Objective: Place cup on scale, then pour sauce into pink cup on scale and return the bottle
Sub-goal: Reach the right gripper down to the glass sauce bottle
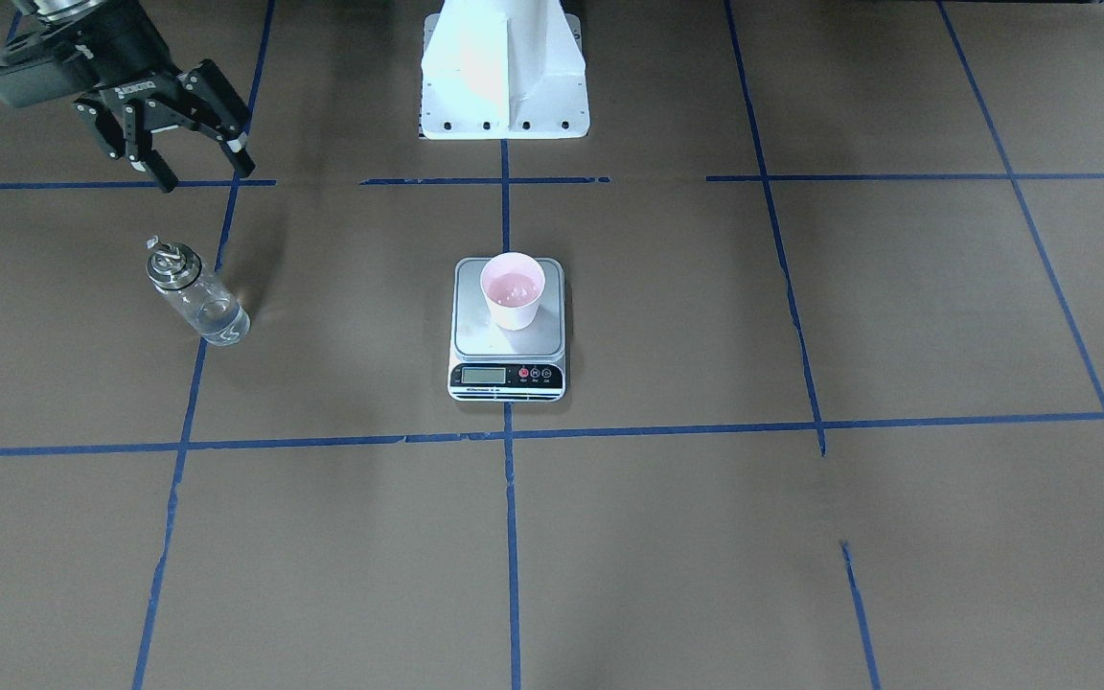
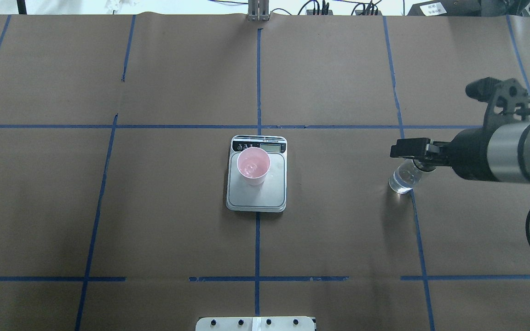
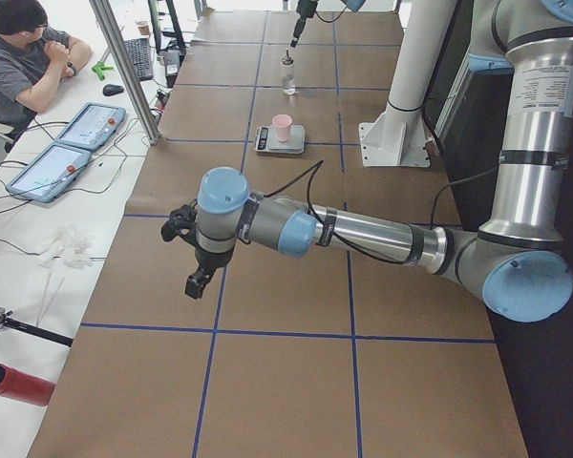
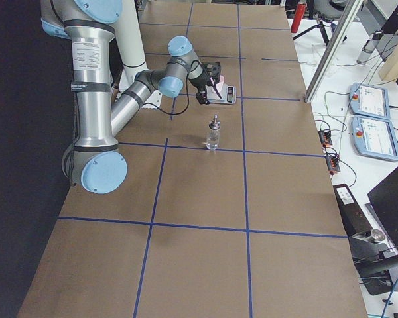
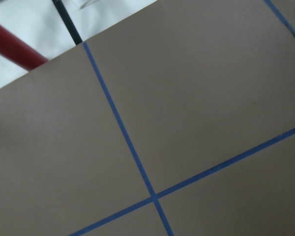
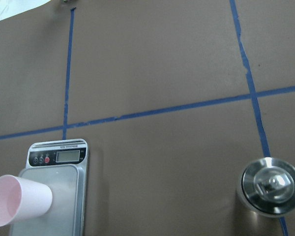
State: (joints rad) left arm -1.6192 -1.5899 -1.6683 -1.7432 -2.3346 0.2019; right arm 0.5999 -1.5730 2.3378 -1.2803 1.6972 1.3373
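Exterior front-facing view: the bottle (image 1: pixel 195 305) stands upright on the table (image 1: pixel 705 537) at the left, free of the right gripper (image 1: pixel 205 172), which hangs above and beyond it, fingers spread wide and empty. Well to the right, the cup (image 1: pixel 513 289) sits on the scale (image 1: pixel 475 331). Whether the left gripper (image 3: pixel 196 282) is spread cannot be told.

No lettering reads cleanly at this table; the right gripper (image 1: pixel 206 175) carries a white brand mark on its black body, too blurred to spell out; the scale (image 1: pixel 508 383) shows an LCD (image 1: pixel 482 375) with no legible digits, tiny print beneath it and button captions too small to read; a printed label (image 3: pixel 542 91) on the left arm's grey tube and a paper sign (image 2: pixel 430 8) beyond the far edge are equally unreadable.
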